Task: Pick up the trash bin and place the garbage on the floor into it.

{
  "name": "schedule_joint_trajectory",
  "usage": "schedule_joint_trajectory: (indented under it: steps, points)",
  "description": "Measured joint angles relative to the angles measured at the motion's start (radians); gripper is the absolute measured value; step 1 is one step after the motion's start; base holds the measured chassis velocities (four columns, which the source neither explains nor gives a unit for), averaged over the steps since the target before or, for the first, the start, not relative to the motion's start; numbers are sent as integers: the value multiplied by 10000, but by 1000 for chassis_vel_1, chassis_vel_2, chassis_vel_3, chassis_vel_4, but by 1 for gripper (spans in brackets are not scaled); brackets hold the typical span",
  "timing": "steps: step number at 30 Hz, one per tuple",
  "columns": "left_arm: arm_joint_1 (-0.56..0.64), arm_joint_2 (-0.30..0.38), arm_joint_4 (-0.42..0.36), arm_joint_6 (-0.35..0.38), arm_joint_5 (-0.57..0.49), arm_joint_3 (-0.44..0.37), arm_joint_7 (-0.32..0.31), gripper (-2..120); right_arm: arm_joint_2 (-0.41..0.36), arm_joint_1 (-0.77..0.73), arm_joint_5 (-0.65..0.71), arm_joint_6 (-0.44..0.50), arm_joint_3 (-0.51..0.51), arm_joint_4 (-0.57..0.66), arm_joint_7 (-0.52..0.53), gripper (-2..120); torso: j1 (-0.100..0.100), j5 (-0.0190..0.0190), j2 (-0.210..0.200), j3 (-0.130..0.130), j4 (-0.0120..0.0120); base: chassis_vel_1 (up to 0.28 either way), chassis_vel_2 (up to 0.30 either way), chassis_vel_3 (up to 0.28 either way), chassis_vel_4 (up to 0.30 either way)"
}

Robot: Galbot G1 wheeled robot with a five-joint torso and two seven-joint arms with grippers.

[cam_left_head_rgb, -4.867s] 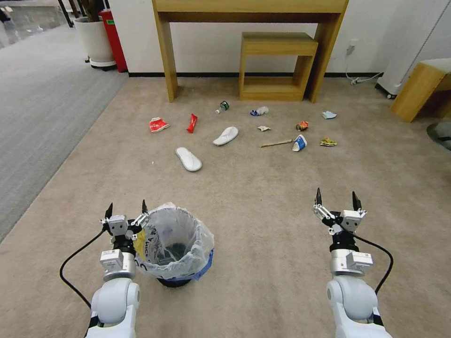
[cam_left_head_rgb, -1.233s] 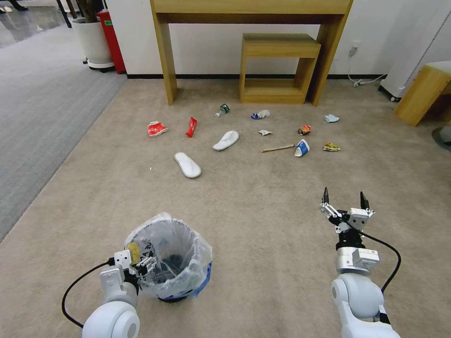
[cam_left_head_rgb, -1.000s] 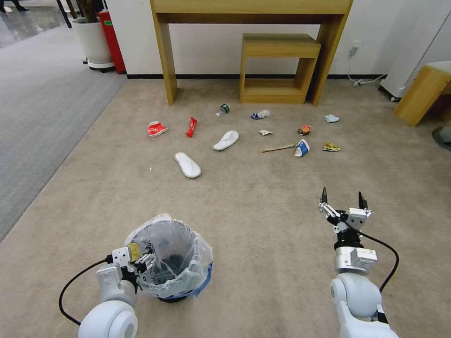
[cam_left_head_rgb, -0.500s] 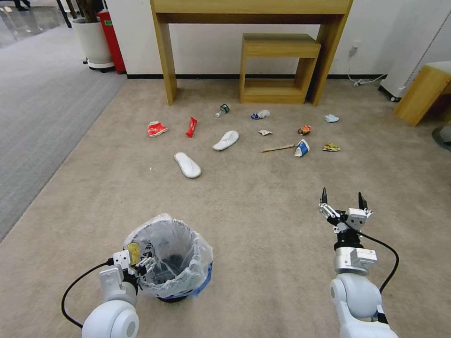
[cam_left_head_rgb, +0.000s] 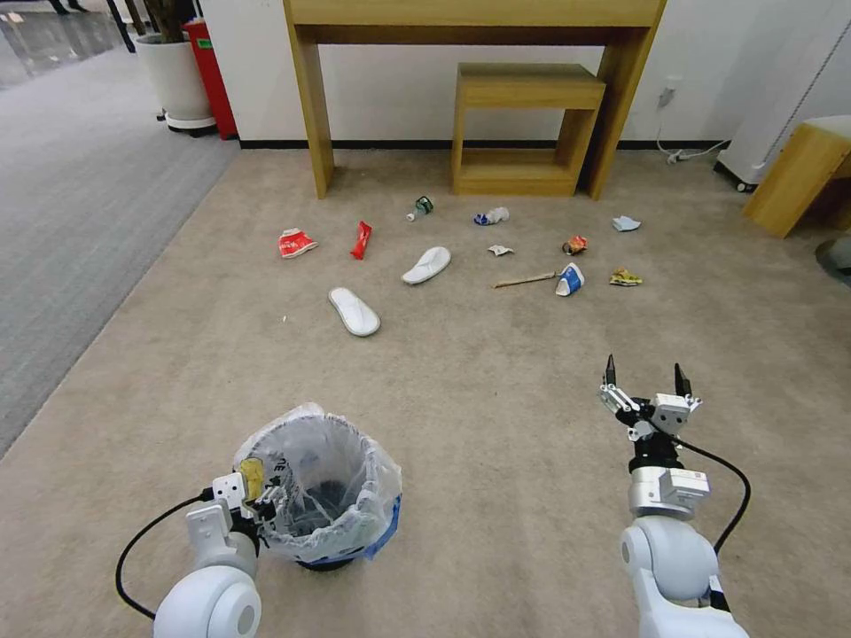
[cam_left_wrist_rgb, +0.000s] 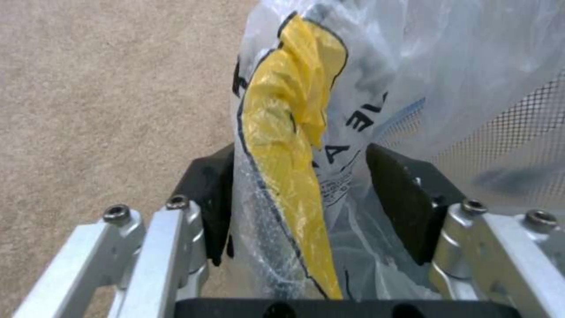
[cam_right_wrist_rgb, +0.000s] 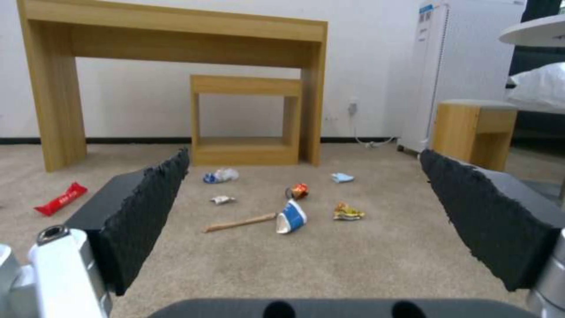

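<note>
The left hand (cam_left_head_rgb: 266,503) is sitting low at the near left, its black pads (cam_left_wrist_rgb: 406,203) straddling the rim of the trash bin (cam_left_head_rgb: 324,478), one pad outside and one inside, with the crinkly bag and its yellow patch (cam_left_wrist_rgb: 288,145) bunched between them; the pads are still apart and closing, so it is not yet gripping the bin's lined edge. The bin itself is standing upright on the beige floor (cam_left_head_rgb: 496,381) at the near left, blue plastic showing at its near right side. Over on the near right, the right hand (cam_left_head_rgb: 645,377) is hovering above the carpet with its fingers spread wide, nothing between them, pointing toward the far litter. And the garbage is all lying out there across the middle of the carpet, well apart from the bin: one white slipper (cam_left_head_rgb: 355,311) nearest, a second slipper (cam_left_head_rgb: 426,264) farther and to its right, a red wrapper (cam_left_head_rgb: 361,239) and a red-and-white crushed piece (cam_left_head_rgb: 296,243) at the far left of the spread. To the right, a wooden stick (cam_left_head_rgb: 525,280) is lying just beside a blue-white cup (cam_left_head_rgb: 569,279) tipped on its side, with a yellow wrapper (cam_left_head_rgb: 625,277) to the right of that, a crushed can (cam_left_head_rgb: 574,245) just beyond, and a pale blue scrap (cam_left_head_rgb: 625,223) farthest right. Beyond it all, a wooden counter (cam_left_head_rgb: 474,13) is standing against the wall with a small wooden shelf (cam_left_head_rgb: 527,124) under it.
</note>
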Motion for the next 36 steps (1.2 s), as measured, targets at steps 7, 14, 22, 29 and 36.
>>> schedule_joint_trajectory:
  steps: [7,14,22,29,36]
  points:
    - [-124,-46,205,-8,-46,3,-14,55,41,4,-50,4,-7,-65,0,100,0,4,0,-1,0,0,0,0,0]
    - [-215,-81,346,-13,-110,8,-66,54,39,10,-56,36,-2,-121,0,100,0,7,1,-3,1,0,0,0,0]
    - [-247,-120,436,-23,-117,23,-81,39,35,7,-62,54,-1,-143,-2,100,-1,5,1,-2,1,0,0,0,0]
    - [-245,-128,457,-41,-117,24,-52,19,35,-1,-67,74,-1,-145,-6,100,-1,2,2,-1,-2,0,0,0,0]
    - [-201,-145,442,-77,-122,-11,-6,9,32,-4,-79,78,-10,-141,-9,100,-1,2,2,-1,-1,0,0,0,0]
